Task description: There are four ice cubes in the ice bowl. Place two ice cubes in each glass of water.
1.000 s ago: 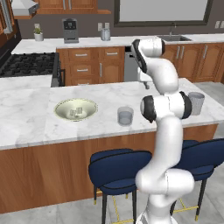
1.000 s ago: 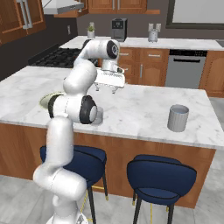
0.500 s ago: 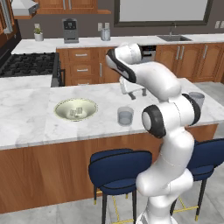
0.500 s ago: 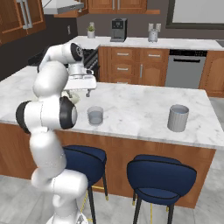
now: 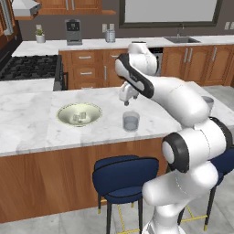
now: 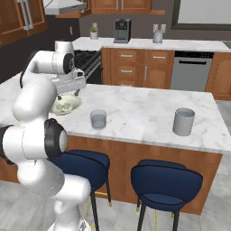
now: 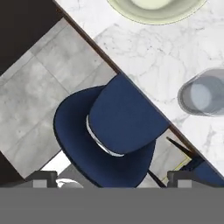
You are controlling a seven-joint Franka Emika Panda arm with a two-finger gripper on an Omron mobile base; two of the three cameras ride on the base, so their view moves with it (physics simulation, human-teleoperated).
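The ice bowl (image 5: pixel 79 114) sits on the marble island, with pale ice cubes (image 5: pixel 80 117) lying in it. One glass of water (image 5: pixel 131 121) stands to the bowl's right, and the other glass (image 6: pixel 184 121) stands far along the counter. My gripper (image 5: pixel 126 98) hangs high above a stool in front of the island, to the right of the bowl. In the hand view its fingertips (image 7: pixel 43 177) stand wide apart, open with nothing between them. That view catches the bowl's rim (image 7: pixel 153 15) at the top and the nearer glass (image 7: pixel 203 96) at the right.
Two blue stools (image 6: pixel 164 182) stand under the island's front edge (image 5: pixel 68 148); one stool (image 7: pixel 109 131) lies under the hand. Behind the island are a stove (image 5: pixel 32 68), cabinets and a back counter with a coffee machine (image 5: pixel 72 31).
The arm has swung left along the island, carrying the gripper from the far-glass side to near the first glass and the bowl. Bowl and glasses have not moved.
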